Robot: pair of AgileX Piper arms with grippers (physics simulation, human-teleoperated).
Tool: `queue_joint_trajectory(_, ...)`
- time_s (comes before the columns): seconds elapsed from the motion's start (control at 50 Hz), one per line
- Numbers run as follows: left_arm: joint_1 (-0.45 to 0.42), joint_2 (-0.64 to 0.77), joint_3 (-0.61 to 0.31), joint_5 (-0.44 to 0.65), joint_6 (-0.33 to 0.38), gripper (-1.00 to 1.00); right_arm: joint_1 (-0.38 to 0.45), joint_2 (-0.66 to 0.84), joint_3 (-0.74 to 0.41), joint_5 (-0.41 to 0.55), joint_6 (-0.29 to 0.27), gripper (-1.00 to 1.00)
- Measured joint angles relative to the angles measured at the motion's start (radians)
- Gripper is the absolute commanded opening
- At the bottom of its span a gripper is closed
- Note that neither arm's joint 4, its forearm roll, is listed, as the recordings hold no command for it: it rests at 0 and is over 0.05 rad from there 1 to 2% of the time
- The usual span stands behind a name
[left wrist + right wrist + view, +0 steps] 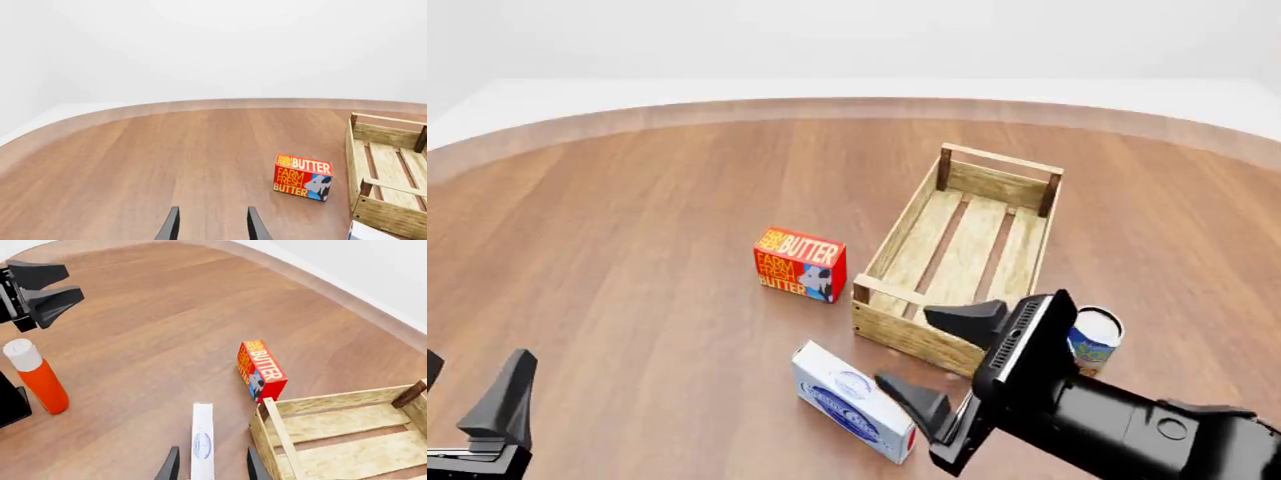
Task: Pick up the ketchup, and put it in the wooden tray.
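Orange-red ketchup (41,381) stands well apart from the open, empty right end effector (212,466), nearer the open left end effector (57,287).

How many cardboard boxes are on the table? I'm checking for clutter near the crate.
2. The red butter box stands just left of the light-wood slatted crate; the white-and-blue carton lies before the crate's near end. The right arm might hide more.

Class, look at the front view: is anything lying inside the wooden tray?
No. The wooden tray shows only bare slats; the butter box stands beside it on the table.
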Motion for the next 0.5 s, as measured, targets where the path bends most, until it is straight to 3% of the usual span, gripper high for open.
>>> queue_joint_trajectory(0.22, 0.0, 0.0, 0.0, 0.0, 0.0, 1.0, 0.154, 0.182, -0.106, -0.044, 0.0, 1.0)
queue_joint_trajectory(0.5, 0.0, 0.0, 0.0, 0.0, 0.0, 1.0, 0.285, 0.361, -0.241, -0.063, 0.009, 1.0)
